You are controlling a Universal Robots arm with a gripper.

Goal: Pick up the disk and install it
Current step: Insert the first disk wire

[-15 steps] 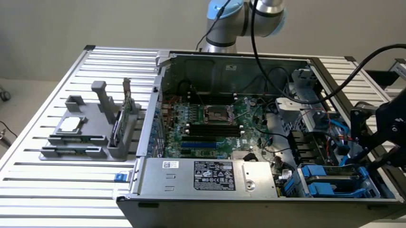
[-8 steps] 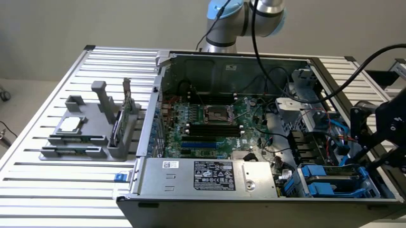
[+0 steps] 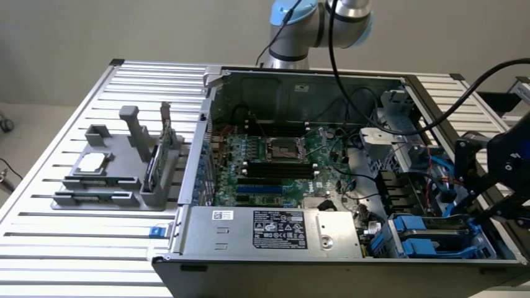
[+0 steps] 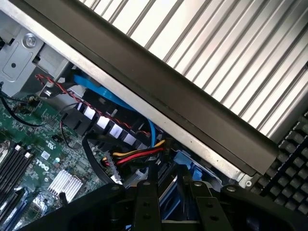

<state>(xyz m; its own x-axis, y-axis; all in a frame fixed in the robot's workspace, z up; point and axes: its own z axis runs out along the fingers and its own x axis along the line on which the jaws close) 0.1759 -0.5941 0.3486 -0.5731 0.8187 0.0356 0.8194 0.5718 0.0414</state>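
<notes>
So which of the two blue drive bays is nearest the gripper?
The bay at the exterior view's right, by the case's corner, below the gripper. The other bay lies nearer the exterior camera.

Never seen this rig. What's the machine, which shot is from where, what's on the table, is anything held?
It is a robot arm with a gripper. One picture comes from a camera off the arm, the other from its wrist. On the slatted metal table stands an open computer case; at the exterior view's left, a grey holder carries a processor chip. The gripper hangs at the blue-railed drive bay. It holds nothing.
</notes>
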